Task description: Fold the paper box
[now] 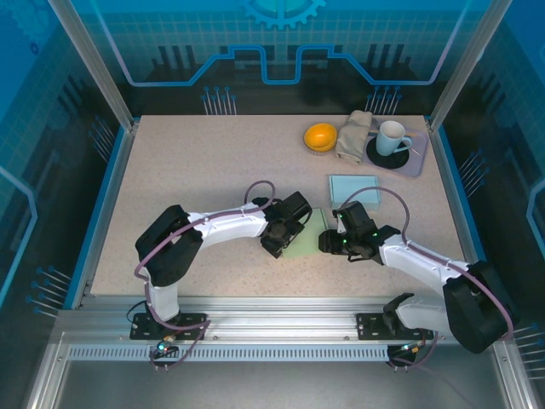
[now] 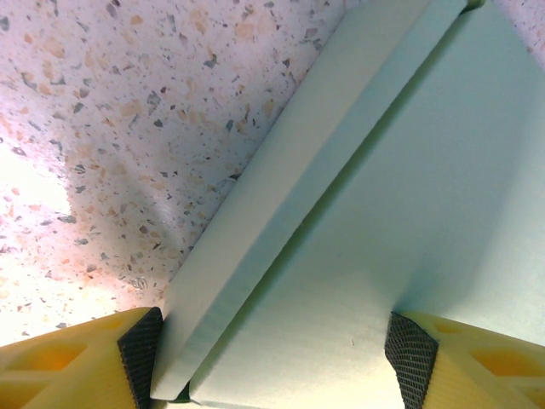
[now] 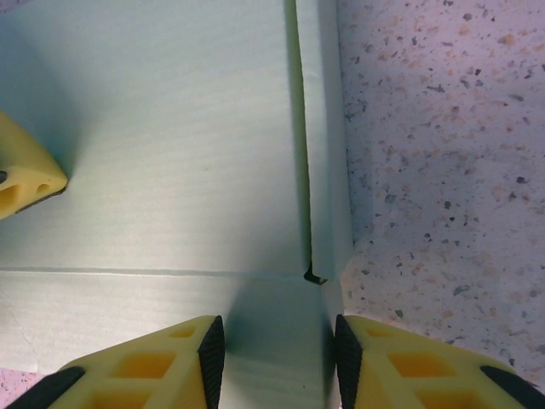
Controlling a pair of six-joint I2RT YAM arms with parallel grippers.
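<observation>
Pale green paper box (image 1: 306, 235), part-formed, flat on the speckled table (image 1: 187, 170) toward the near edge, right between the two grippers. One long side wall (image 2: 281, 187) raised along its crease. On the right side, a narrow strip (image 3: 324, 128) beside the main panel, ending in a small notch at the corner.

Left gripper (image 2: 272, 362): jaws wide apart astride the end of the raised wall, one pad (image 2: 140, 354) against its outer face, the other down on the inner panel. Nothing clamped. Right gripper (image 3: 277, 358): fingers partway apart at the opposite corner, paper between them. Cannot tell whether pinching or merely touching.

Probably the step in hand: standing the walls up and locking a corner. To do it well:
- Hold the left pad firm against the wall's outside to stop any sliding.
- Bend only along the scored crease, never beside it.
- Lift the narrow strip slowly with the right fingers, low and close to the notch.
- Avoid squeezing hard enough to dent thin card.
- Work one side at a time, bracing with the other.

Just beyond the box, a pale blue sheet (image 1: 354, 189). Farther back, an orange bowl (image 1: 320, 136), a folded cloth (image 1: 356, 135) and a mug (image 1: 392, 136) on a tray (image 1: 415, 164), all well apart from the work.
</observation>
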